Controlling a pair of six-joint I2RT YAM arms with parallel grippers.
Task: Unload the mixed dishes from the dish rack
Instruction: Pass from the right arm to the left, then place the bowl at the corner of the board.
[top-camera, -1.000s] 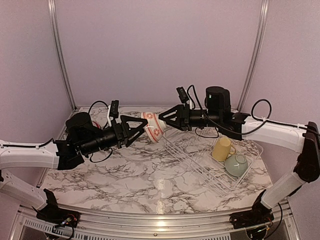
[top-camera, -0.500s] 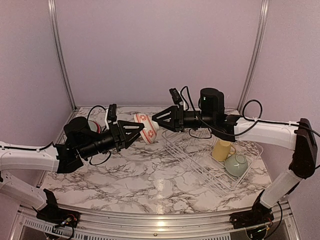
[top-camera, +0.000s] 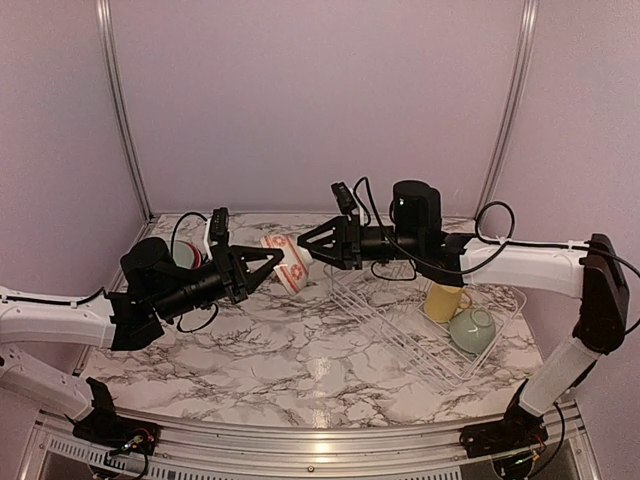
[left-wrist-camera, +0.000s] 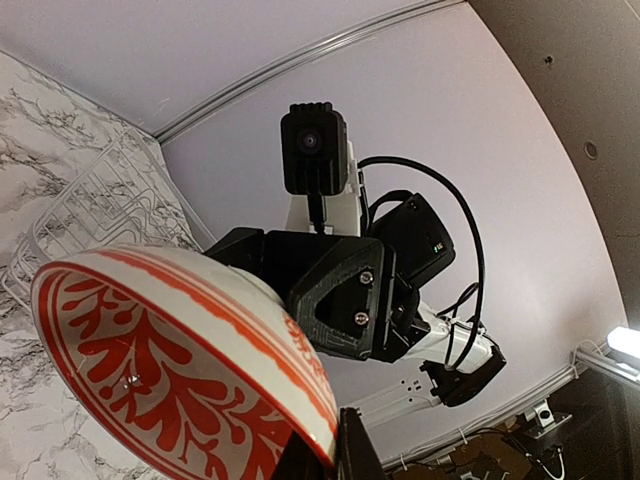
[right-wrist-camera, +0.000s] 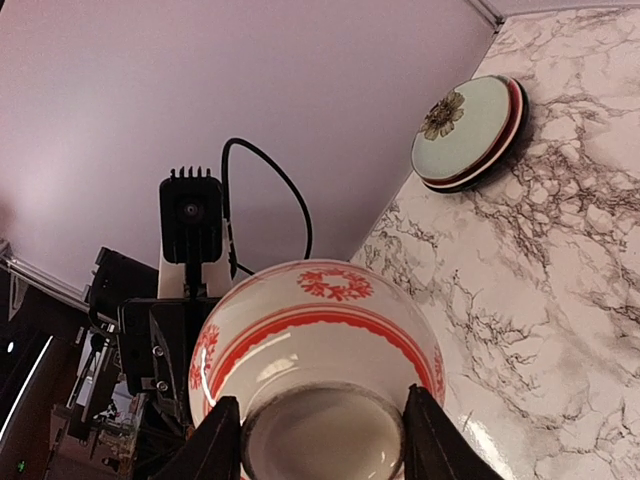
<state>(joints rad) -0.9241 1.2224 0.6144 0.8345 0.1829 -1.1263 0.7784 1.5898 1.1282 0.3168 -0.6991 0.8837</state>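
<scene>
The small white-and-red patterned bowl (top-camera: 287, 263) hangs in the air over the table's back middle, between both grippers. My left gripper (top-camera: 271, 264) is shut on its rim; in the left wrist view its fingers (left-wrist-camera: 352, 447) pinch the rim of the bowl (left-wrist-camera: 150, 370). My right gripper (top-camera: 305, 250) is shut on the bowl's foot, with the bowl (right-wrist-camera: 320, 320) between its fingers (right-wrist-camera: 222, 440). The white wire dish rack (top-camera: 400, 325) lies at the right, holding a yellow mug (top-camera: 445, 297) and a pale green bowl (top-camera: 472, 328).
A stack of plates, a pale green floral one on top of a red one, lies on the marble table near the back left corner, behind my left arm. Purple walls with metal posts close in the back and sides. The rack (left-wrist-camera: 95, 205) shows past the bowl in the left wrist view.
My left gripper has closed onto the bowl's rim. Both grippers and the bowl have drifted left, away from the rack. The right gripper's hold is unchanged.
</scene>
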